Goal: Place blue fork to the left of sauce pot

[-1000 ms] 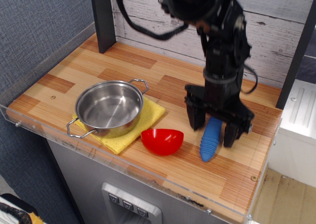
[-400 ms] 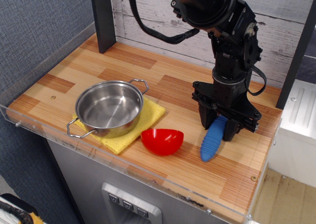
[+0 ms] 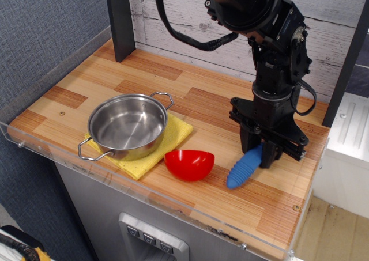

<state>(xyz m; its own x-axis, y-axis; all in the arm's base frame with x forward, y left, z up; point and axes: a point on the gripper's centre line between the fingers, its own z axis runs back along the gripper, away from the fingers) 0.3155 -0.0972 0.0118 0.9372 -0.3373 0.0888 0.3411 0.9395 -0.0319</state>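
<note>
The blue fork [image 3: 242, 169] lies at the right of the wooden counter; only its ribbed blue handle shows, tilted down to the left, and its tines are hidden behind the gripper. My black gripper [image 3: 259, 156] points straight down and is shut on the fork's upper end. The sauce pot [image 3: 127, 126], shiny steel with two wire loop handles, stands empty on a yellow cloth [image 3: 171, 137] at the left, well away from the gripper.
A red bowl [image 3: 189, 163] sits between the pot and the fork, near the front edge. A dark post [image 3: 120, 20] stands at the back left. A clear plastic lip [image 3: 173, 206] runs along the counter's front and right edges.
The jaws have closed from wide open onto the fork's upper end. The gripper shifted a little right, and the handle's free end has swung left.
</note>
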